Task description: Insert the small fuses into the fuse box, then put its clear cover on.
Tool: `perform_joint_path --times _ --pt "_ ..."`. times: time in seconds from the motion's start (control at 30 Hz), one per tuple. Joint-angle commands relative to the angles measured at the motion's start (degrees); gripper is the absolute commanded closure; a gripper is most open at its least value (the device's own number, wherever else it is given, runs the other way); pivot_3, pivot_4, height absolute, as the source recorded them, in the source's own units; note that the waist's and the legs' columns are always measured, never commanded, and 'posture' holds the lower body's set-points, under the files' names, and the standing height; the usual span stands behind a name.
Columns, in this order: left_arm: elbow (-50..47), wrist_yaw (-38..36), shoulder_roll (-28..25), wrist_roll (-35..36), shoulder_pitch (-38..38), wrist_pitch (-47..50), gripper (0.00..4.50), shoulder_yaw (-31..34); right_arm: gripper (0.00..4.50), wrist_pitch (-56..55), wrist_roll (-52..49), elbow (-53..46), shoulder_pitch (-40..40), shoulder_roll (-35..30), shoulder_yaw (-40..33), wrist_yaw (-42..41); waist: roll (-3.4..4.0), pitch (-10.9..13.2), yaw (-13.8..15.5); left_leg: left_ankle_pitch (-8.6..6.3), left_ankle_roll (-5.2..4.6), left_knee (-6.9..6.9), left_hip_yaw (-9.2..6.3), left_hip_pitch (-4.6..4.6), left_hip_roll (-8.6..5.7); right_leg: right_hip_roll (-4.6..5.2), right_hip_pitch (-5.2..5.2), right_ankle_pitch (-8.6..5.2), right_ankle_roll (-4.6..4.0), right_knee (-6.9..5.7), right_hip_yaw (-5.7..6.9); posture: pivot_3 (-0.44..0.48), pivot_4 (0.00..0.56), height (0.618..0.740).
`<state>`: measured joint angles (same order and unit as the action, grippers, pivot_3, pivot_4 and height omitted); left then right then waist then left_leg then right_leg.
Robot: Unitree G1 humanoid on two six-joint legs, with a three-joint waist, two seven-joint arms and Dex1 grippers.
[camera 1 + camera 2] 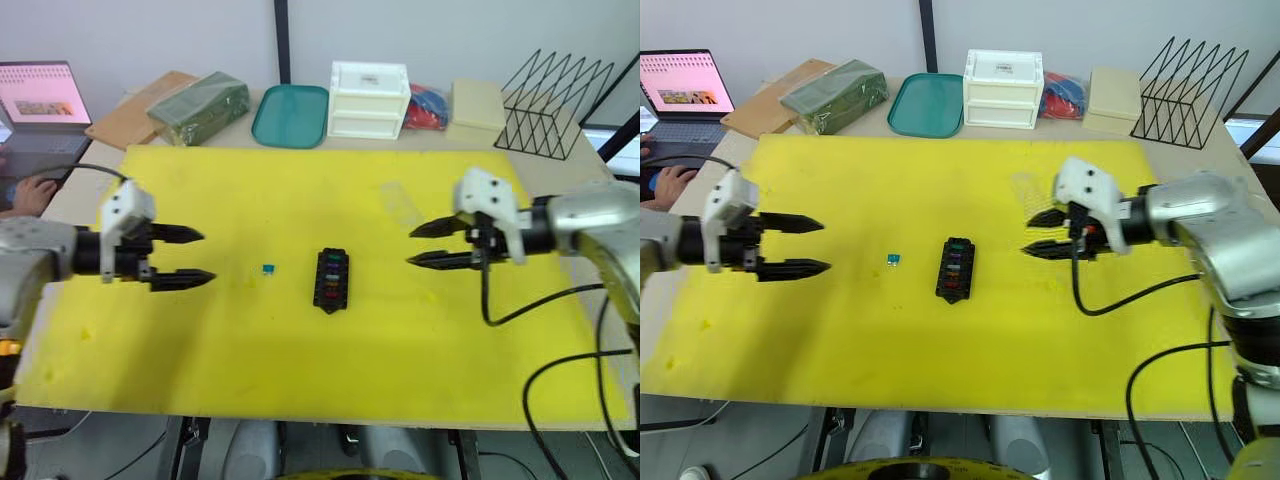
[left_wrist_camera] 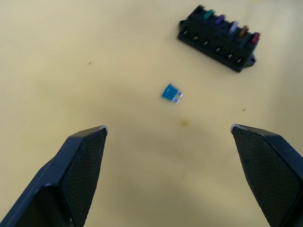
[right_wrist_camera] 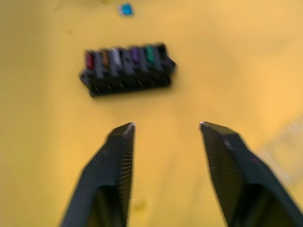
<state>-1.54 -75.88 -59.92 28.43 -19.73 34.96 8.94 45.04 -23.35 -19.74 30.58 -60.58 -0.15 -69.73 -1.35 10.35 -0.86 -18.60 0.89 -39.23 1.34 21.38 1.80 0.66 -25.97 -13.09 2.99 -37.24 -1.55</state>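
Observation:
The black fuse box (image 1: 331, 280) lies mid-mat with several small fuses seated in one row: green, purple, grey, orange and red (image 2: 220, 29). One teal fuse (image 1: 268, 269) lies loose on the yellow mat to the box's left, also seen as the teal fuse (image 2: 171, 93). The clear cover (image 1: 400, 204) rests flat on the mat, behind and right of the box. My left gripper (image 1: 190, 256) hovers open left of the loose fuse, holding nothing. My right gripper (image 1: 425, 246) hovers open right of the box, near the cover, empty.
Along the table's back edge stand a teal tray (image 1: 291, 115), a white drawer box (image 1: 369, 99), a green pouch (image 1: 198, 106), a cream box (image 1: 477, 103) and a black wire rack (image 1: 555, 103). A laptop (image 1: 38, 100) and a person's hand (image 1: 32, 193) are at the far left.

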Motion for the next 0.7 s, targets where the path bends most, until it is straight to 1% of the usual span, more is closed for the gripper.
perform_joint_path --times 0.03,0.1,0.2,0.37,0.43,0.53,0.63,0.7 --pt "2.21 -0.87 -2.05 0.38 0.92 -0.83 0.00 2.99 0.74 -3.17 0.48 1.31 -2.42 -2.92 -3.86 -0.26 0.00 0.00 -0.09 0.00 0.00 0.00 0.01 0.00 0.00 0.00 -0.01 0.00 0.00 0.00 0.00 0.000 0.150 0.740" --pt "2.95 -1.11 -2.28 0.40 1.35 -1.20 0.00 3.24 0.06 -3.81 0.56 1.81 -3.55 -3.62 -4.44 0.27 0.00 0.00 -0.13 0.00 0.00 0.00 0.04 0.00 0.01 -0.01 -0.02 0.00 0.00 0.00 -0.02 0.000 0.150 0.740" --pt "3.14 -1.07 -2.02 0.74 1.48 -0.94 0.00 3.11 0.02 -4.37 0.69 2.15 -4.46 -3.97 -4.92 0.81 0.01 0.01 -0.10 0.00 0.00 0.00 0.05 0.00 0.01 -0.01 -0.03 0.00 0.00 -0.01 -0.03 0.000 0.150 0.740" --pt "0.54 1.10 2.49 4.91 -0.07 4.75 0.00 1.30 0.02 -3.42 -1.07 -0.50 -2.14 -1.70 -3.80 2.60 0.01 0.01 0.01 0.00 0.00 0.00 0.05 0.01 0.01 0.00 -0.02 0.00 0.00 -0.01 -0.04 0.000 0.150 0.740" --pt "0.27 2.88 5.23 7.93 -1.70 10.45 0.00 0.48 0.02 -2.15 -1.99 -1.34 0.42 0.31 -2.42 3.78 0.01 0.01 -0.10 0.00 0.00 0.00 0.04 0.01 0.01 -0.01 -0.02 0.01 0.00 -0.01 -0.04 0.000 0.150 0.740" --pt "0.66 6.15 9.54 13.62 -4.18 22.15 0.00 -0.24 0.02 0.25 -4.01 -3.84 4.62 3.95 0.45 4.84 -0.01 0.01 -0.17 0.00 0.00 -0.02 0.01 0.01 0.01 -0.04 -0.02 0.01 0.01 -0.04 -0.05 0.000 0.150 0.740" --pt "3.50 10.96 14.29 17.39 -7.07 32.16 0.00 0.09 0.02 2.27 -5.46 -5.70 8.55 7.65 3.32 6.21 0.00 0.01 -0.14 0.00 0.00 -0.02 -0.03 0.01 0.00 -0.03 -0.02 0.01 0.01 -0.08 -0.05 0.000 0.150 0.740" --pt "5.55 12.78 16.30 19.68 -8.44 38.48 0.00 0.21 0.02 4.23 -7.58 -7.03 10.71 10.40 4.47 7.11 -0.01 0.01 -0.14 0.00 0.00 -0.03 -0.04 0.02 0.00 -0.02 -0.02 0.01 0.00 -0.09 -0.04 0.000 0.150 0.740"
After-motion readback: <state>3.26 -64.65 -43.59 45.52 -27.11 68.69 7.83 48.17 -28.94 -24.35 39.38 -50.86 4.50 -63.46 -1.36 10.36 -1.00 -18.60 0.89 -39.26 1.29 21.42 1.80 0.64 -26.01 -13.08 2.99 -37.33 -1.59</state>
